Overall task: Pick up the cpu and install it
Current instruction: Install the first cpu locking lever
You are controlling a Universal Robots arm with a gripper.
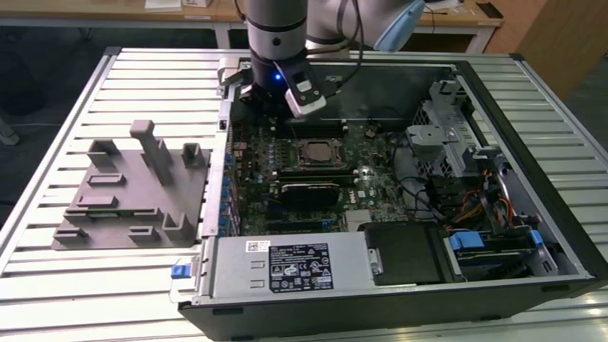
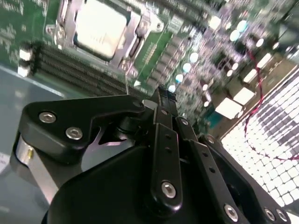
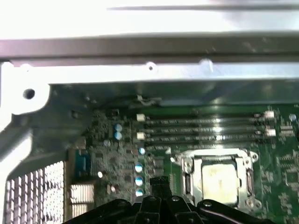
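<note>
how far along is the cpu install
Looks mostly done: the cpu already sits inside the socket frame on the motherboard. Nothing is in hand: the gripper is shut and empty, above the board near the memory slots. Whether the socket is latched shut cannot be told.

The label (image 1: 301, 267) on the power supply (image 1: 233, 278) carries print, seemingly not legible

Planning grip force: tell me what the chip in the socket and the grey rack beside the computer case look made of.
The chip: likely metal on top, pale silvery with a dull sheen. The grey rack: probably plastic, matte uniform grey, blocky shapes; painted metal is possible.
</note>
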